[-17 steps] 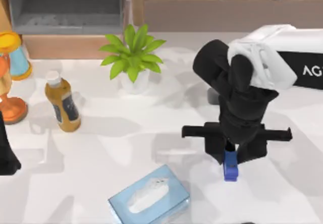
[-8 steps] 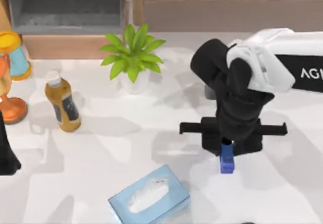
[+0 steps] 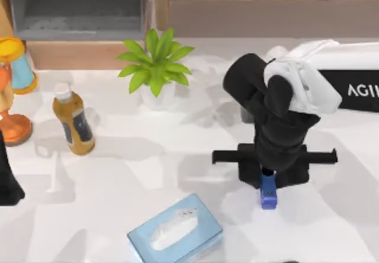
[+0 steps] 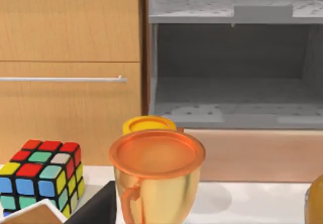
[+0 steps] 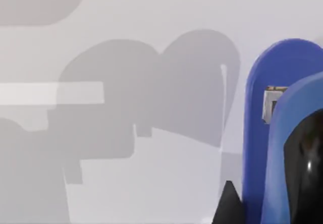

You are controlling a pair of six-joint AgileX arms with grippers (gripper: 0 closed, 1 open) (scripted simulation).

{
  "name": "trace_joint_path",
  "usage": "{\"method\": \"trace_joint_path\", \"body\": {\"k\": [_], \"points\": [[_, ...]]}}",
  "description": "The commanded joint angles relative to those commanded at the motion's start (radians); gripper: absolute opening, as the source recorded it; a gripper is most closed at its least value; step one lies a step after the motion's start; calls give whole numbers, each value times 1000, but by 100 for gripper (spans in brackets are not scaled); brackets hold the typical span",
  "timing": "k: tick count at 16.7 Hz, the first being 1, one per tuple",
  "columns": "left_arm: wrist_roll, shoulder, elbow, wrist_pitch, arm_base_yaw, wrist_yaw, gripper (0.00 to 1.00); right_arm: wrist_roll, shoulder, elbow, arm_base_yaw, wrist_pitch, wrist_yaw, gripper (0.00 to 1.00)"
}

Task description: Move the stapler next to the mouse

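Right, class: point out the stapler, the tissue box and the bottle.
stapler (image 3: 268, 193): top view, its blue end below the right gripper.
tissue box (image 3: 195, 239): top view, pale blue top face.
bottle (image 3: 74, 127): top view, its amber body.

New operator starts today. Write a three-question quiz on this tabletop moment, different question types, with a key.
1. True or false: the right gripper is at the stapler, on the top view's right half of the table.
2. Which object lies nearest the front edge? A) plant B) tissue box C) sauce bottle
3. Fill in: in the left wrist view, the multicoloured object beside the gold cup is a ____ cube.

Key:
1. True. The right wrist view shows the blue stapler close against a dark finger.
2. B.
3. Puzzle.
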Motion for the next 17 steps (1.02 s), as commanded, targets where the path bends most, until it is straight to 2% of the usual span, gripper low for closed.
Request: {"method": "trace_joint_path", "body": {"k": [11,17], "points": [[0,0,0,0,0,0,100,0,0,0,0,0,0,98],[0,0,0,0,0,0,100,0,0,0,0,0,0,100]]}}
